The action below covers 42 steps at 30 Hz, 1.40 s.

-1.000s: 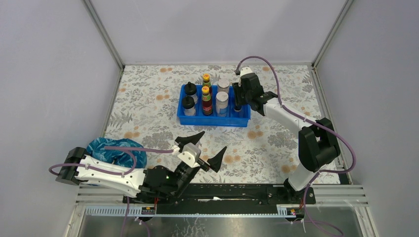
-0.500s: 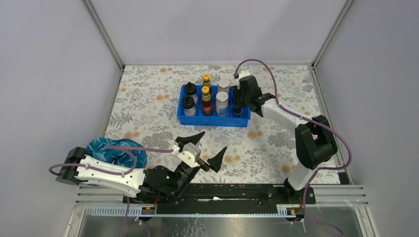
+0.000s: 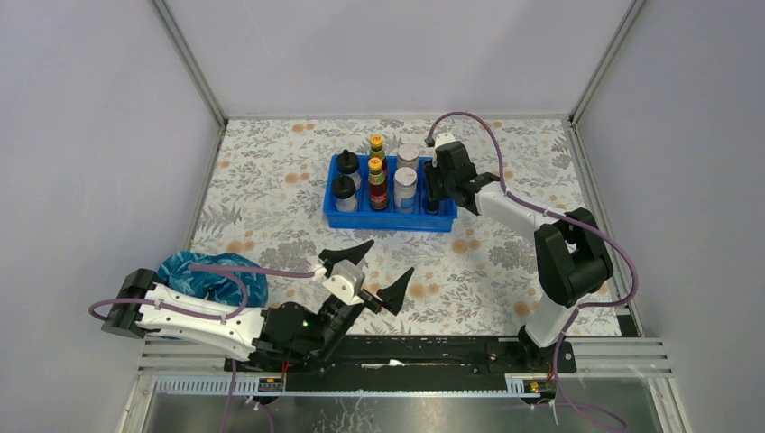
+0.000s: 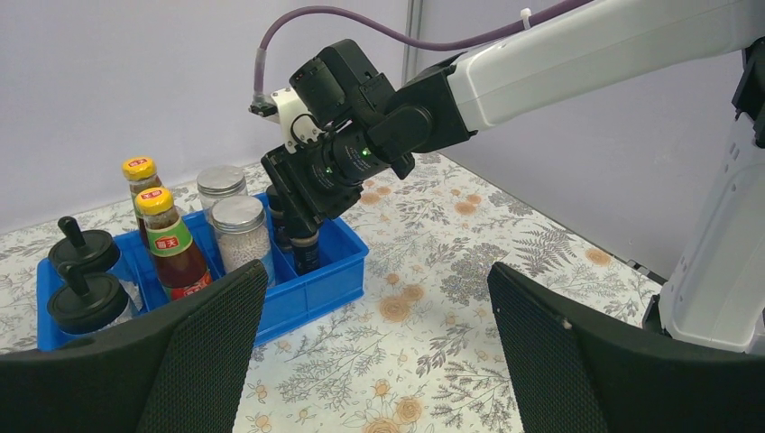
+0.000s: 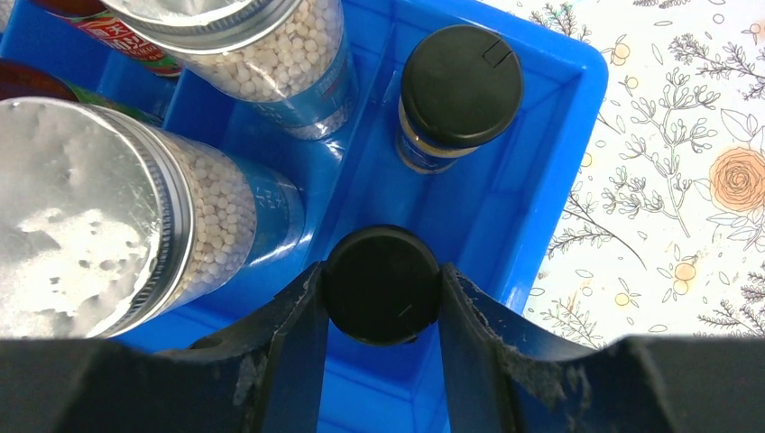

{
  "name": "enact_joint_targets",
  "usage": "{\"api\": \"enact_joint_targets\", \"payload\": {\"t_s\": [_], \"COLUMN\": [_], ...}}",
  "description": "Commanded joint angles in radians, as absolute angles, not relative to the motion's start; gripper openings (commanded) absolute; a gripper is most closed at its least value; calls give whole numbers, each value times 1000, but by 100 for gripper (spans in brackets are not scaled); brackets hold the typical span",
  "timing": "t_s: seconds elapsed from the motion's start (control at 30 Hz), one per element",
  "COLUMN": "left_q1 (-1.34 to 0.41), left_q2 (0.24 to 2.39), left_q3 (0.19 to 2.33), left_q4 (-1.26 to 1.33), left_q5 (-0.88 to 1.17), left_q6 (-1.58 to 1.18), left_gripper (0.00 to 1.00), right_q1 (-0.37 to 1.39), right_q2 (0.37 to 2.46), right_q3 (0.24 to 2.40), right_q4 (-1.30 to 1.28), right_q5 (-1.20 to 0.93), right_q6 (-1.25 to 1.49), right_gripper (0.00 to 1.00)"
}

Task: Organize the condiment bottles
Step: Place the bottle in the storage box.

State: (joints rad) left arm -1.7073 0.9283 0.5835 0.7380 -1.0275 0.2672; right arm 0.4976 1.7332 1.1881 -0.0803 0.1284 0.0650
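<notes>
A blue tray (image 3: 388,223) at the table's middle back holds the condiment bottles. Two yellow-capped red-labelled ones (image 4: 171,239) stand in its middle row. To their left are two black-domed ones (image 4: 90,302), to their right two silver-lidded jars (image 5: 86,207). My right gripper (image 5: 382,298) is shut on a tiny black-capped bottle (image 5: 382,284), upright inside the tray's right compartment. A second black-capped bottle (image 5: 460,86) stands just beyond it. My left gripper (image 4: 377,275) hovers open and empty near the front edge, far from the tray.
A crumpled blue-green bag (image 3: 212,275) lies at the front left beside my left arm. Grey walls close in the floral cloth (image 3: 505,262) on three sides. The right arm's purple cable (image 3: 469,122) arches above the tray's right end.
My right gripper has shifted slightly left and deeper over the tray's right compartment with the small bottle. The left arm has not moved.
</notes>
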Motion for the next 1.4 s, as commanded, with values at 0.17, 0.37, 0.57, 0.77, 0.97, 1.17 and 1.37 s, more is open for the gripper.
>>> {"api": "enact_joint_targets", "payload": {"t_s": [0.17, 0.37, 0.57, 0.77, 0.97, 1.17, 1.37], "left_q1": [-1701, -1701, -1700, -1701, -1700, -1700, -1618], "left_q2": [914, 917, 917, 917, 920, 945, 1081], "left_q3": [590, 595, 597, 602, 611, 649, 840], "left_q4": [725, 718, 711, 702, 694, 692, 704], "left_q5": [-1024, -1024, -1023, -1022, -1021, -1014, -894], "left_q6": [247, 240, 236, 229, 226, 246, 349], "left_gripper": [97, 97, 97, 97, 97, 98, 99], "right_q1": [507, 507, 507, 507, 506, 508, 511], "right_q2": [1726, 1727, 1724, 1719, 1703, 1660, 1584], "right_q3": [1163, 1157, 1154, 1151, 1154, 1191, 1284], "right_q4": [-23, -24, -24, -23, -25, -55, -102], "right_q5": [118, 114, 111, 106, 100, 92, 87], "right_q6": [76, 79, 77, 75, 74, 67, 47], "right_gripper": [5, 35, 53, 61, 64, 65, 65]}}
